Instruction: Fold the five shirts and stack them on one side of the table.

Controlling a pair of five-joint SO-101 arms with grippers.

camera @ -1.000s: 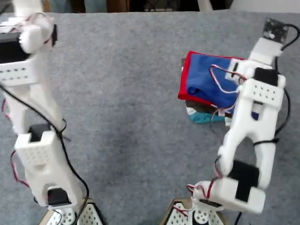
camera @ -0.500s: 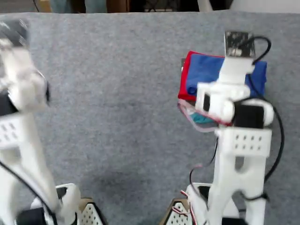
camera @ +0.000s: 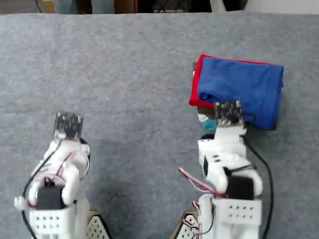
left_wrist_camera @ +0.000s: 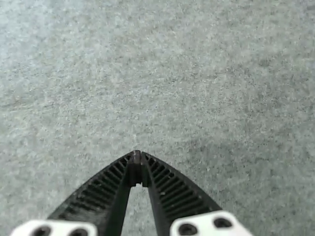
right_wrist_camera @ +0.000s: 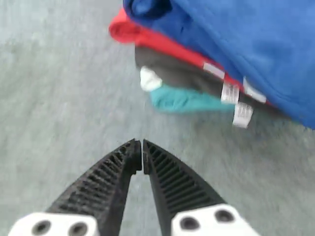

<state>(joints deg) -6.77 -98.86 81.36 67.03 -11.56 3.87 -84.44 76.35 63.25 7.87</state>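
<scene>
A stack of folded shirts (camera: 234,92) lies at the right of the grey table: a blue shirt (right_wrist_camera: 236,49) on top, a red one (right_wrist_camera: 162,46) under it, then a dark one (right_wrist_camera: 172,69), a white one (right_wrist_camera: 147,78) and a teal one (right_wrist_camera: 184,101). My right gripper (right_wrist_camera: 138,143) is shut and holds nothing, just short of the stack's near edge. My left gripper (left_wrist_camera: 135,156) is shut over bare grey cloth. In the high view both arms are drawn back at the near edge, the left arm (camera: 57,174) and the right arm (camera: 227,164).
The grey felt table cover (camera: 124,74) spreads wide and flat between and beyond the arms. Two arm bases (camera: 94,226) sit at the near edge. Dark furniture legs stand past the far edge.
Both arms have pulled back from the far part of the table to the near edge. The right arm has come off the stack, which now lies uncovered.
</scene>
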